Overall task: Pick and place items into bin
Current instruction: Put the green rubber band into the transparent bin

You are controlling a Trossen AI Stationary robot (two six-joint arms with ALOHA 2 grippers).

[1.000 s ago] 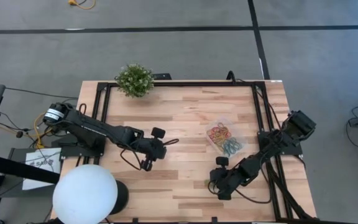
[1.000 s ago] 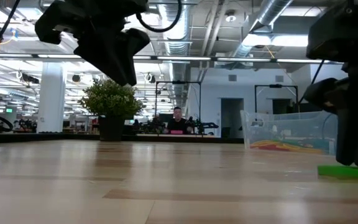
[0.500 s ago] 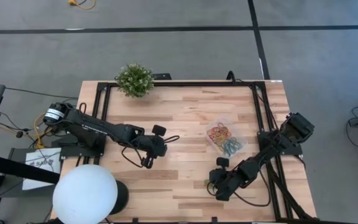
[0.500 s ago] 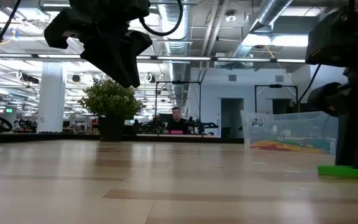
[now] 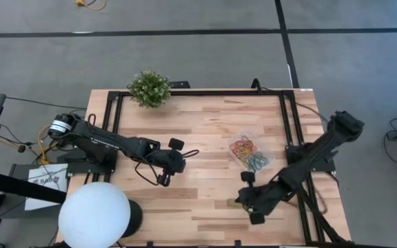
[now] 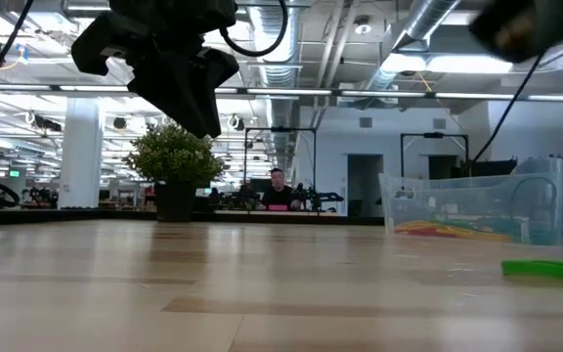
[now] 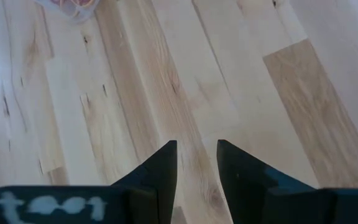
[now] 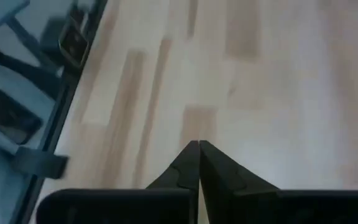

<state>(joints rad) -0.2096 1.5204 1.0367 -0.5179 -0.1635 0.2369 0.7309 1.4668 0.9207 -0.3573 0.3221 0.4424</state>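
Right gripper (image 5: 242, 201), fingers pressed together on nothing visible, nearer arm; green band (image 6: 547, 267) flat beside it, bin (image 5: 250, 153) farther toward table's back

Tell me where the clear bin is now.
In the high view, the bin sits on the table's right half, between the plant and the right hand.

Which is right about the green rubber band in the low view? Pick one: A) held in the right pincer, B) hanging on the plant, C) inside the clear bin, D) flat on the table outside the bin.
D: the green rubber band lies flat on the table, in front of the clear bin.
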